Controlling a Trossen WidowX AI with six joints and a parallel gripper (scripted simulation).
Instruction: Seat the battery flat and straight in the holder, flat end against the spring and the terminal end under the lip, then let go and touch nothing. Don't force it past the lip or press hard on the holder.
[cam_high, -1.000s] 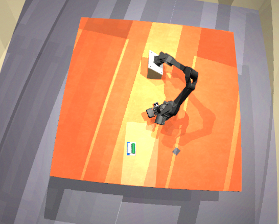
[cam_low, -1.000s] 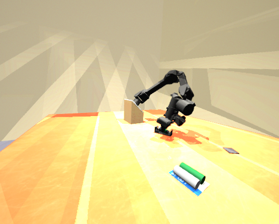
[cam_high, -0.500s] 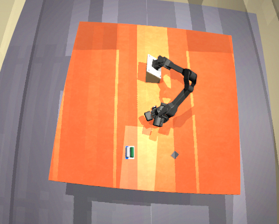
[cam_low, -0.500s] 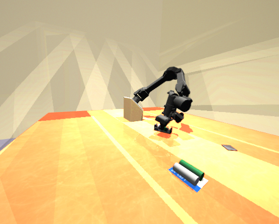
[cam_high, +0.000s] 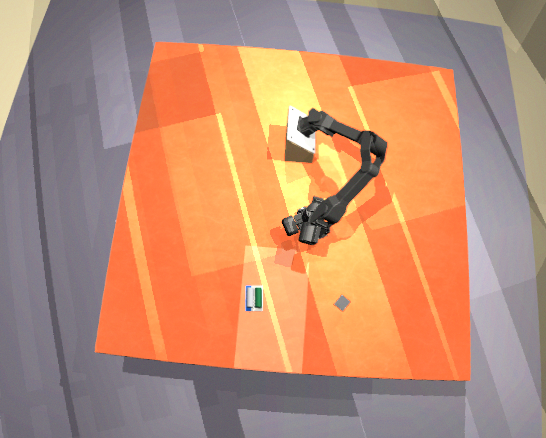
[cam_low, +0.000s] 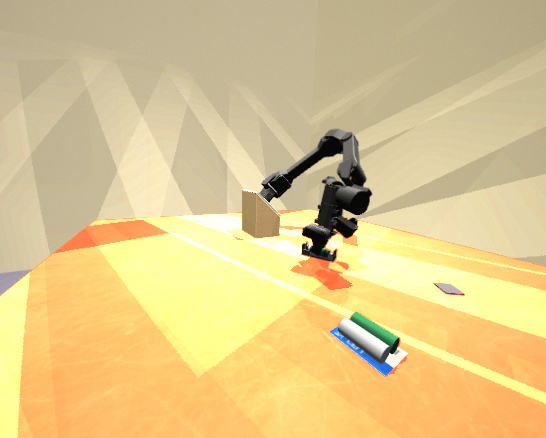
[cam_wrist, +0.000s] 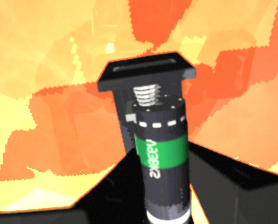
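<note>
One battery, in the hand; two cylinders at the left, one grey square at the right.

Left to right from the top, on the desk (cam_high: 175, 225) (cam_low: 150, 300) (cam_wrist: 50, 140): 1 blue-and-white base (cam_high: 247, 307) (cam_low: 377, 369) carrying 2 cylinders side by side, 1 white cylinder (cam_high: 250, 297) (cam_low: 362, 339), 1 green cylinder (cam_high: 258, 298) (cam_low: 376, 331). Next, 1 hand (cam_high: 300, 218) (cam_low: 320, 251) (cam_wrist: 161, 152), mostly closed, fingers gripping 1 battery (cam_wrist: 165, 185), green band, white ring at the near end. Wrist view: 1 coil spring (cam_wrist: 146, 95) at its far end, 1 black holder (cam_wrist: 145, 76) behind; can't tell if fully seated. 1 arm (cam_high: 350, 192) (cam_low: 307, 160) on 1 wedge mount (cam_high: 300, 154) (cam_low: 260, 220). Far right, 1 grey square (cam_high: 342, 303) (cam_low: 449, 289), flat.
</note>
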